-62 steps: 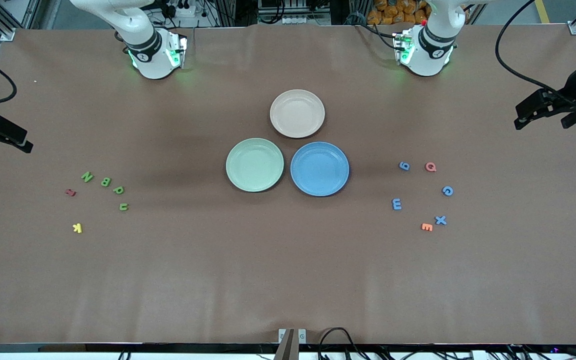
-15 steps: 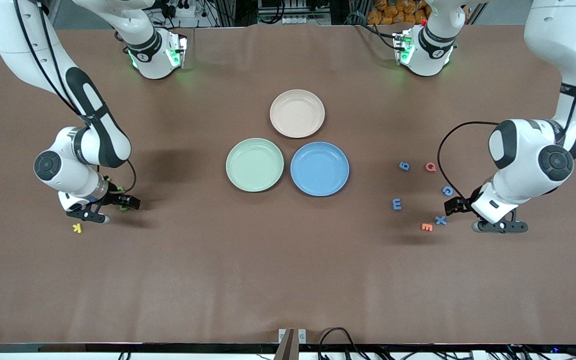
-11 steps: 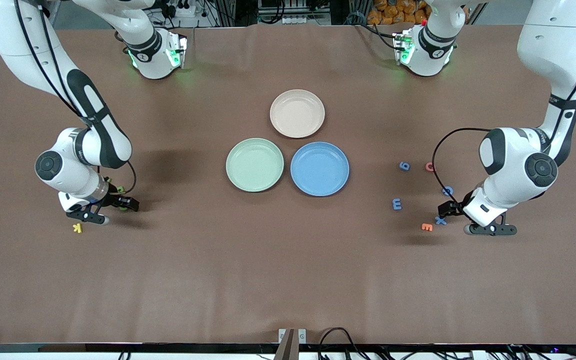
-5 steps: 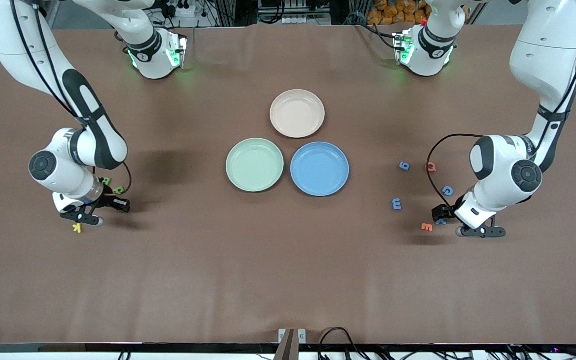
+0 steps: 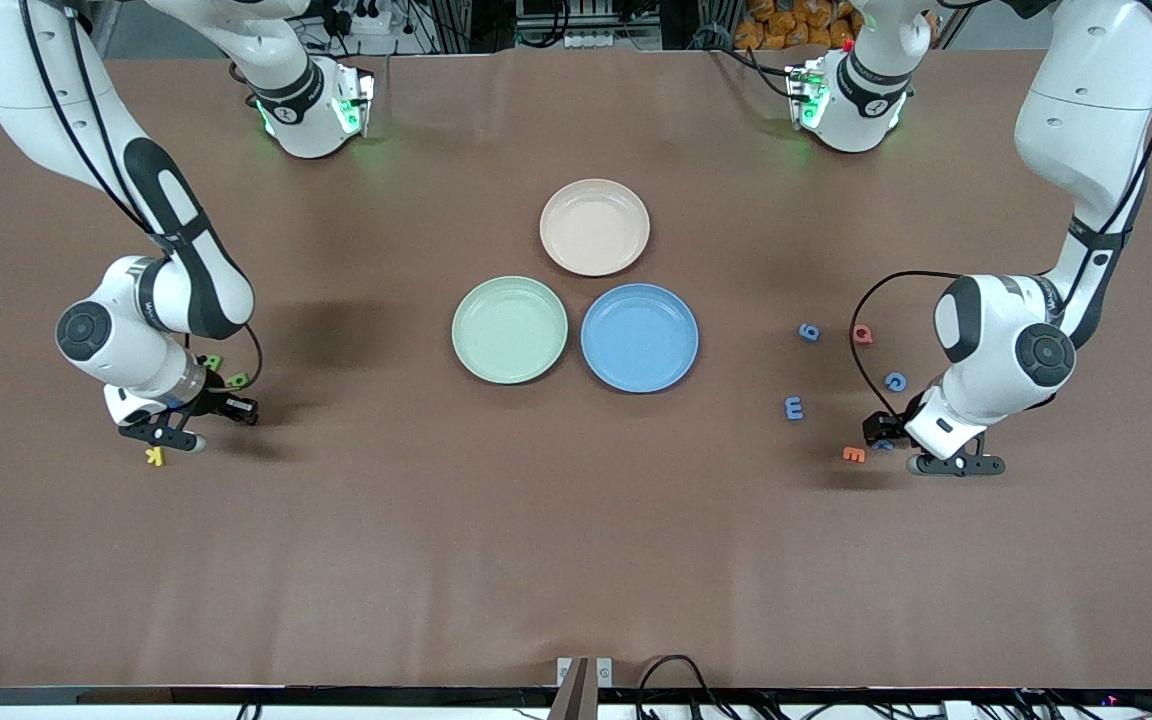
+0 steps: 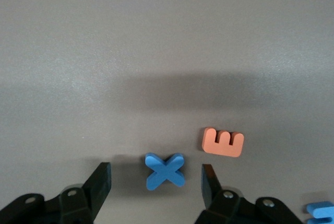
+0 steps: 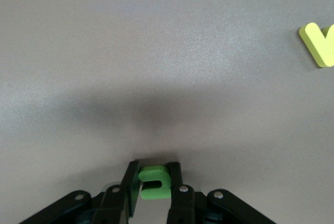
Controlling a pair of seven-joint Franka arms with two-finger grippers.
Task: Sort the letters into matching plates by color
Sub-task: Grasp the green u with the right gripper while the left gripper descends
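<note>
My right gripper (image 7: 155, 174) is shut on a small green letter (image 7: 155, 183), low over the table at the right arm's end (image 5: 236, 408). Two more green letters (image 5: 213, 362) (image 5: 237, 380) lie beside it; my arm hides any others. My left gripper (image 6: 155, 171) is open and straddles a blue X (image 6: 165, 171) that lies flat, with a gap on each side; in the front view the gripper (image 5: 881, 436) hides most of the X. Blue letters 9 (image 5: 809, 332), C (image 5: 895, 381) and m (image 5: 794, 408) lie nearby. The green plate (image 5: 509, 330) and the blue plate (image 5: 639, 338) stand side by side mid-table, both bare.
An orange E (image 6: 223, 142) (image 5: 853, 455) lies right beside the blue X. A red Q (image 5: 862, 335) sits among the blue letters. A yellow K (image 5: 154, 457) (image 7: 318, 44) lies close to my right gripper. A beige-pink plate (image 5: 594, 227) stands farther from the front camera than the two plates.
My right gripper has closed on the green letter. My left gripper has come down to straddle the blue X, and its fingers have narrowed a little.
</note>
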